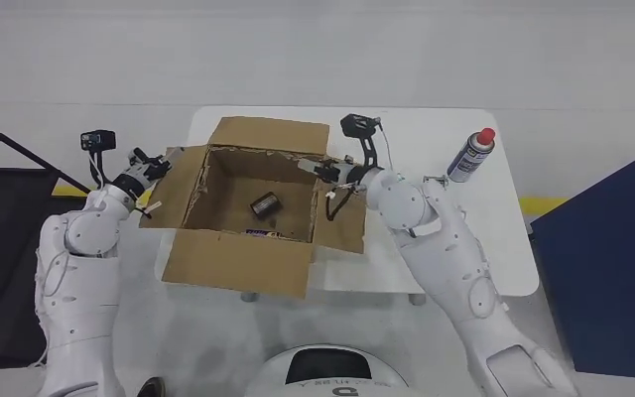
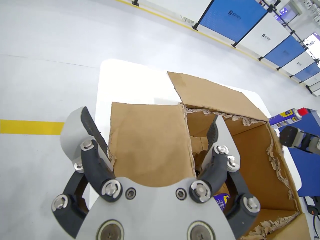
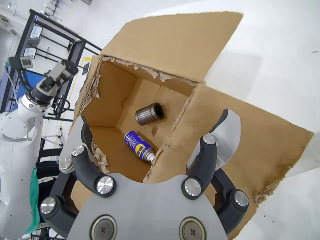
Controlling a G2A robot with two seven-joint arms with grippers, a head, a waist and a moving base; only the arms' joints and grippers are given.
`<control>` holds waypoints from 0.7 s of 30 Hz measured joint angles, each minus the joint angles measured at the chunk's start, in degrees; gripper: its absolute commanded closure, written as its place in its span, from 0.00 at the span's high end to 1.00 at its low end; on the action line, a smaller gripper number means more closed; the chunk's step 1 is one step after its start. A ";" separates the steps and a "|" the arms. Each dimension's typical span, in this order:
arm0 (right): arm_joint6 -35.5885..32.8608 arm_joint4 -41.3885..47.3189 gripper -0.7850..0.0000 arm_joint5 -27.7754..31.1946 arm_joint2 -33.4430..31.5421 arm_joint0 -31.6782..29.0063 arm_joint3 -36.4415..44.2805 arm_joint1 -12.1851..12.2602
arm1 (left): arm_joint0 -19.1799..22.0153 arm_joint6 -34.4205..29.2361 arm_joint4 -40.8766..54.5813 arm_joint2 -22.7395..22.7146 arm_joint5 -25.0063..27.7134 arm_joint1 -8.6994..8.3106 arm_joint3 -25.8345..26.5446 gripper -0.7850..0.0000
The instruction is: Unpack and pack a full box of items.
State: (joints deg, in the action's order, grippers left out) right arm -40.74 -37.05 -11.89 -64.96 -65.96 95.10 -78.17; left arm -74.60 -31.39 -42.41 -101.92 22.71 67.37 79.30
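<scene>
Jaws of the left pincer [image 2: 151, 119] are standing spread wide, released and gripping nothing. They are straddling the left flap [image 2: 150, 146] of the cardboard box [image 1: 238, 260], with one pad running close along the flap's torn edge; whether it is touching cannot be told. Beyond this pincer's far finger the box is sitting open on the white table [image 1: 501, 208]. Inside, a metal cylinder [image 3: 150, 114] is lying on its side on the box floor. A blue spray can [image 3: 138, 148] is lying nearer the right pincer [image 3: 155, 119], its nozzle pointing at the wall beneath that pincer. The right pincer is also hanging wide open and empty, straddling the box's right wall where the right flap [image 3: 250, 151] is folding outward, with one finger over the opening and the other over the flap. Farther right, well apart from it, a second spray can [image 1: 470, 154] is standing upright on the table.
</scene>
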 measured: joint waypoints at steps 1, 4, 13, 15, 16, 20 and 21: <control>0.46 -0.39 1.00 -0.05 -1.53 -1.23 1.41 0.32 | 0.20 -0.11 -0.26 0.39 -0.12 -0.02 -0.25 1.00; 2.52 -2.28 1.00 -0.79 -6.74 -5.99 6.48 1.33 | 1.01 -0.32 -0.86 1.59 -0.67 -0.10 -0.98 1.00; 4.18 -3.14 1.00 -1.55 -9.85 -9.37 9.87 1.77 | 1.34 -0.45 -1.02 2.07 -0.95 -0.13 -1.18 1.00; 5.32 -4.31 1.00 -2.68 -9.31 -9.29 8.74 1.83 | 1.34 -0.45 -1.02 2.07 -0.95 -0.13 -1.18 1.00; 6.84 -6.18 1.00 -4.32 -8.62 -9.03 7.56 1.79 | 1.34 -0.44 -1.02 2.07 -0.95 -0.13 -1.18 1.00; 7.31 -13.92 1.00 -11.52 -8.42 -6.58 2.06 1.78 | 1.34 -0.44 -1.02 2.07 -0.95 -0.13 -1.18 1.00; 4.09 -16.91 1.00 -14.06 -8.36 -5.67 0.12 1.99 | 1.34 -0.44 -1.02 2.07 -0.95 -0.13 -1.18 1.00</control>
State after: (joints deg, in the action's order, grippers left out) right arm -36.65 -53.96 -25.95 -73.32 -71.64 95.23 -76.18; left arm -73.26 -31.83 -43.43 -99.86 21.76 67.24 78.12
